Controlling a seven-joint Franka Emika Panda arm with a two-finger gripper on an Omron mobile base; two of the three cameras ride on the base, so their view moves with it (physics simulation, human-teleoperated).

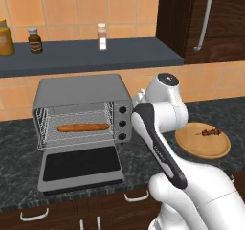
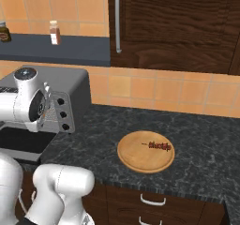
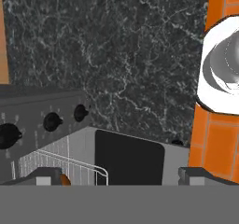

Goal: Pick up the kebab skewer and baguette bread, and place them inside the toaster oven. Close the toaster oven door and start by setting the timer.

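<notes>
Long slim orange-brown baguette bread (image 1: 83, 127) lying along the wire rack of the boxy grey metal toaster oven (image 1: 81, 110); drop-down toaster oven door (image 1: 80, 166), black glass in a grey frame, folded flat onto the dark speckled counter (image 2: 201, 139). Short kebab skewer (image 2: 157, 146) of dark red-brown meat chunks resting on the round wooden plate (image 2: 140, 161), well apart from the oven on its knob side. Two-finger gripper (image 3: 119, 177) spread wide and empty, looking down past the three black knobs (image 1: 123, 123); exact height above the door hard to judge. Next step, as judged: skewer pickup. Best approached from above, jaws set across the stick, closing low near the plate without pressing into it.
</notes>
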